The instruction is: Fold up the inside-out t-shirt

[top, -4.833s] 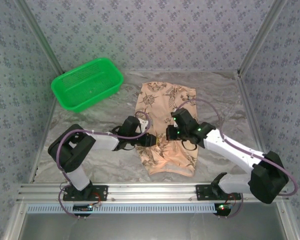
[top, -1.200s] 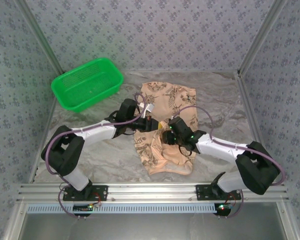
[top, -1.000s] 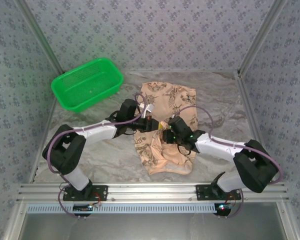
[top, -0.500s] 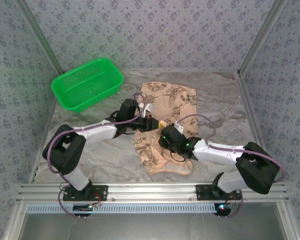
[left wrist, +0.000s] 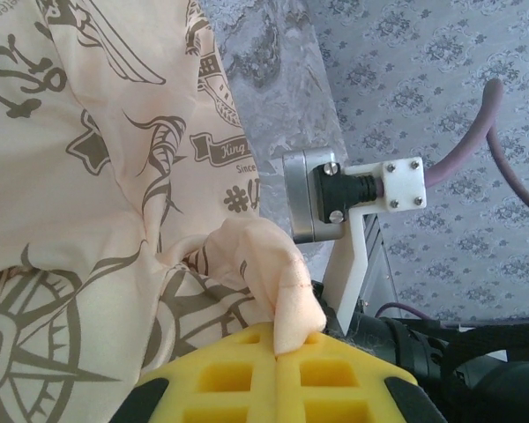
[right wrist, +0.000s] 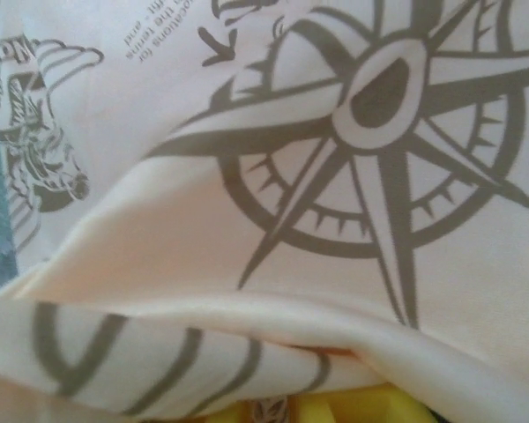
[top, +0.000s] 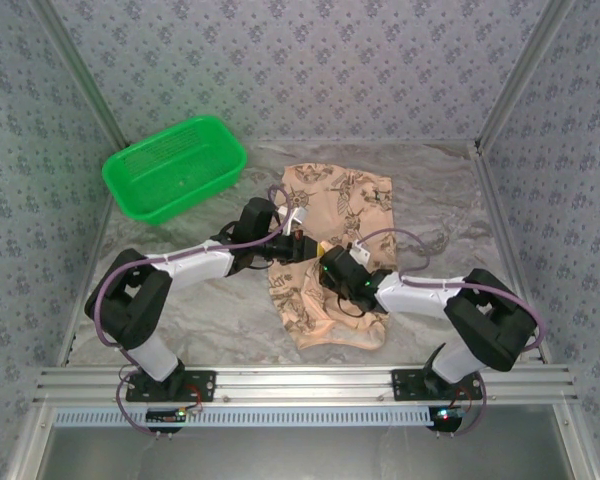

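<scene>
Since the frame nearly five seconds back, the right gripper (top: 325,268) has swung in leftward over the t-shirt (top: 345,195) and its elbow has moved inward, away from the right wall. The left arm has pushed farther up the cloth's left edge.

At far left a green basket (top: 180,170) sits in the back corner, well apart from the shirt. Bare marbled table (top: 220,320) lies between it and the front rail (top: 300,380).

The left gripper (left wrist: 278,357) is clamped on a small pinched fold of the t-shirt, the peach cloth squeezed between its yellow pads (left wrist: 194,357). Beside that fold the print carries a ribbon banner (left wrist: 222,152) reading "King", with "Since" below it.

The shirt lies mid-table, its far edge near the back wall and its near hem close to the rail, and the two grippers meet over its middle.

In the right wrist view a big compass rose (right wrist: 383,88) spreads across the cloth, and small type at the top includes "the terms". Cloth drapes over the right gripper's pads, and its jaws are partly open. Right of the shirt, bare table runs to the wall.
</scene>
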Controlling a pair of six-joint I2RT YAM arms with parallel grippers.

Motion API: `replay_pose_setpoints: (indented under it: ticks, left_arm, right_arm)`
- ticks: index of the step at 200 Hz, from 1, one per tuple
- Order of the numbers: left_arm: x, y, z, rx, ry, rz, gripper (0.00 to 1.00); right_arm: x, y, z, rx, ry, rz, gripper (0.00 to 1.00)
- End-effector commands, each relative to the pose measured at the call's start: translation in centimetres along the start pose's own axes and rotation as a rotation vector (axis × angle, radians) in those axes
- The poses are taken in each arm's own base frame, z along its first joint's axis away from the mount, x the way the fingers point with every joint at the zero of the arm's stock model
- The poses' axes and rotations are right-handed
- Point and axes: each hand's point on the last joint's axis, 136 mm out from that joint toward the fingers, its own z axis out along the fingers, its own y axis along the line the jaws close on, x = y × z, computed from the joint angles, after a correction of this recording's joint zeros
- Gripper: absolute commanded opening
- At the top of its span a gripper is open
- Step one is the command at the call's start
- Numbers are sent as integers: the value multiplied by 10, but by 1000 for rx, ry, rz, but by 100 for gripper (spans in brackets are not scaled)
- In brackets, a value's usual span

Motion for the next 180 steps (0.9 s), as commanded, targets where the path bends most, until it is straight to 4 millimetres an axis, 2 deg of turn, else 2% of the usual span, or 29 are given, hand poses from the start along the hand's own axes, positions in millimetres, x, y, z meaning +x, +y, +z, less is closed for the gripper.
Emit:
replay_pose_setpoints:
  ticks: [1, 26, 62, 117, 126, 139, 155, 180]
  left_arm:
    - [-5, -11, -6, 29, -4, 10, 0]
    - [-3, -10, -9, 27, -4, 7, 0]
    - [-1, -7, -12, 26, -2, -1, 0]
    - [-2, -8, -13, 34, -6, -3, 0]
    - [-3, -9, -14, 38, -8, -2, 0]
    - [-3, -9, -13, 41, -9, -4, 0]
    - [-4, -10, -14, 45, -9, -8, 0]
    - [-8, -6, -22, 13, -26, 1, 0]
  right_arm:
    - [-4, 10, 0, -19, -6, 16, 26]
    - [-3, 20, -8, -67, 9, 55, 26]
    - [-14, 31, -12, -108, -28, 91, 29]
    - [-13, 32, 10, -119, -25, 112, 28]
    - [-14, 32, 14, -116, -30, 102, 24]
    - [-14, 32, 18, -121, -32, 99, 12]
    - [-16, 33, 18, -123, -32, 93, 1]
    - [-18, 40, -3, -111, -63, 15, 0]
